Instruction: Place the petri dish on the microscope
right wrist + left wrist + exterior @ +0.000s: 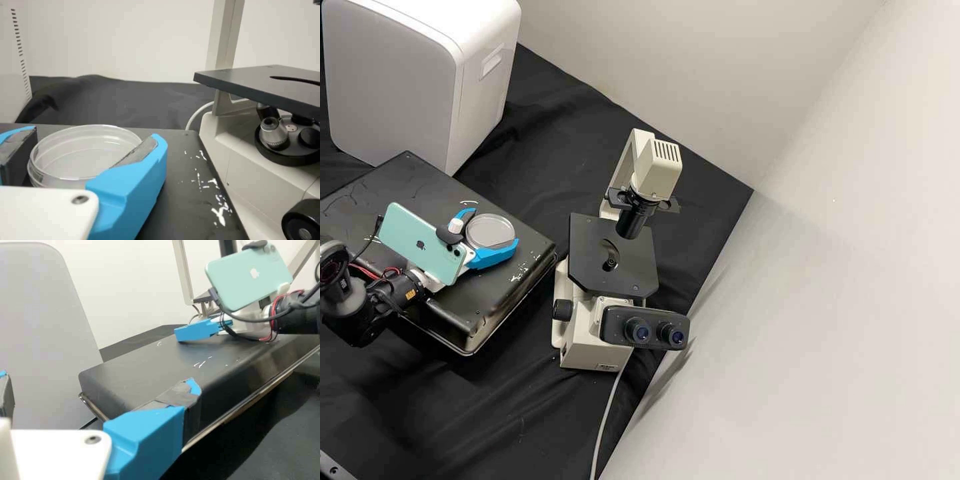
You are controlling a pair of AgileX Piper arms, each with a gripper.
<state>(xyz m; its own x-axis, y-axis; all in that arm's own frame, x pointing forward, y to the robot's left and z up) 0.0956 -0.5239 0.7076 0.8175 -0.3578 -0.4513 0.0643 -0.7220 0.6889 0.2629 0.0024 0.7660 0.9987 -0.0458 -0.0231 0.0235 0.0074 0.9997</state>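
A clear round petri dish [491,230] [82,152] rests on top of a flat black box [420,187]. My right gripper [492,231] [90,142] sits around the dish, one blue finger against each side of its rim, shut on it. To its right stands the white microscope [593,333], its black stage [613,257] [260,82] bare and higher than the dish. My left gripper [97,385] is open at the box's corner [150,385], holding nothing. In the left wrist view the right gripper [197,331] shows farther off, at the box's other end.
A white appliance [413,73] stands at the back left. The microscope's lamp head [653,170] hangs over the stage and its eyepieces [650,330] face the front. A pale wall runs along the right. A green phone [423,243] is mounted on the right arm.
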